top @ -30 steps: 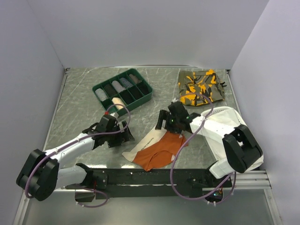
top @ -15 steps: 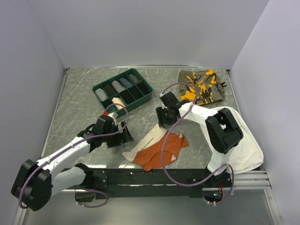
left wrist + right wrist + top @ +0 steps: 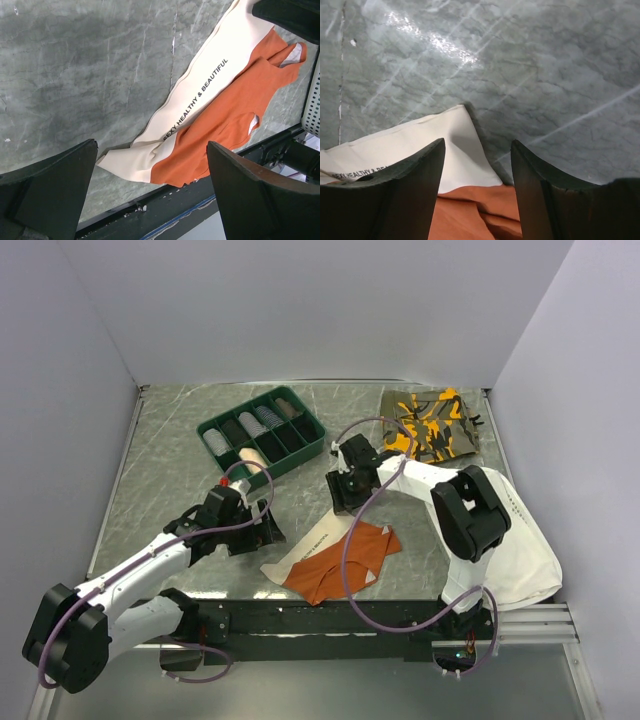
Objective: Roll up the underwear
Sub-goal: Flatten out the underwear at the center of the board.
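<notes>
The right tool, jaws part-open and empty, straddles the far waistband corner of the underwear, which lies unrolled near the surface's front edge, with the left tool wide open alongside; the next move is probably to close on that corner and begin the roll.

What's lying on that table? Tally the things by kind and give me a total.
Garments: 2 (rust-orange fabric briefs with cream waistband; orange-and-olive camouflage garment)
Baskets: 1 (large white plastic basket)
Trays: 1 (green plastic compartment tray, contents not counted)
Total: 4
</notes>
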You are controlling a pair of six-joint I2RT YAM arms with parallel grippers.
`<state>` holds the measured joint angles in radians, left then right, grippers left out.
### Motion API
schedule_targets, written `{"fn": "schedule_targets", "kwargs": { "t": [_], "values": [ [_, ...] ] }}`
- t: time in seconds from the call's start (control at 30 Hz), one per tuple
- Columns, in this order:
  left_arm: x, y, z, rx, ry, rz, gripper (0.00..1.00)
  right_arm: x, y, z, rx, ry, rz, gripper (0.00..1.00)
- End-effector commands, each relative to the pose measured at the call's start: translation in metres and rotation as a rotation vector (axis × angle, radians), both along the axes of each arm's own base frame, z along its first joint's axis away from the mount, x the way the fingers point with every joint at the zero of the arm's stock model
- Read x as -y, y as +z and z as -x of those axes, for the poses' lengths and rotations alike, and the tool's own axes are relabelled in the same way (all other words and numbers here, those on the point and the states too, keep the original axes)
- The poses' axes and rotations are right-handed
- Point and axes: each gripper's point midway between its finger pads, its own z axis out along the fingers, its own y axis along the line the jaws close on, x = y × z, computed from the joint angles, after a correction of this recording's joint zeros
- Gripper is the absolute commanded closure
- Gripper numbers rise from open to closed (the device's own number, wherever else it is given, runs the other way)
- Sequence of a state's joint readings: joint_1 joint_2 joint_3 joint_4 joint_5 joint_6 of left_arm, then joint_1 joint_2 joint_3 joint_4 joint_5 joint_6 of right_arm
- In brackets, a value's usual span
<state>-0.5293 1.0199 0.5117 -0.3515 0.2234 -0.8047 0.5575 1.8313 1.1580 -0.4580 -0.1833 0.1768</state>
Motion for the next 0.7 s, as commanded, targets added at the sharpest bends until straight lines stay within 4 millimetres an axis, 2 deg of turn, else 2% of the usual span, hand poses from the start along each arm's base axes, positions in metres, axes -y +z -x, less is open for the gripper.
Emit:
{"fn": "schedule_targets", "kwargs": {
  "t": [0.0,0.07,0.27,0.33,0.37,0.43,0.47,0.6,0.63,0.67],
  "values": [
    [0.001,0.003,0.000,0.014,-0.026,0.006,0.03,-0.012,-0.002,-0.003,-0.020,0.049,-0.050,0.39],
    [0.002,0.004,0.000,0.016,-0.022,0.009,0.03,-0.012,-0.005,-0.002,-0.031,0.048,-0.050,0.43],
    [0.001,0.005,0.000,0.022,-0.016,0.013,0.03,-0.016,-0.010,0.003,-0.064,0.057,-0.068,0.64],
    [0.001,0.003,0.001,0.018,-0.015,0.012,0.03,-0.017,-0.008,0.004,-0.064,0.062,-0.080,0.73],
    [0.001,0.003,0.001,0.017,-0.016,0.012,0.03,-0.018,-0.008,0.005,-0.067,0.063,-0.081,0.83],
    [0.001,0.003,0.001,0.017,-0.018,0.013,0.03,-0.020,-0.006,0.005,-0.066,0.067,-0.091,0.90],
    [0.001,0.004,0.000,0.018,-0.018,0.013,0.03,-0.020,-0.005,0.004,-0.066,0.062,-0.094,1.00],
    [0.000,0.004,-0.001,0.021,-0.010,0.007,0.03,-0.025,0.005,-0.001,-0.043,0.031,-0.123,1.00],
    [0.000,0.004,-0.001,0.022,-0.008,0.005,0.03,-0.026,0.008,-0.008,-0.016,0.011,-0.130,1.00],
    [-0.001,0.004,-0.002,0.026,-0.002,0.002,0.03,-0.029,0.018,-0.012,0.002,-0.023,-0.154,1.00]
  ]
}}
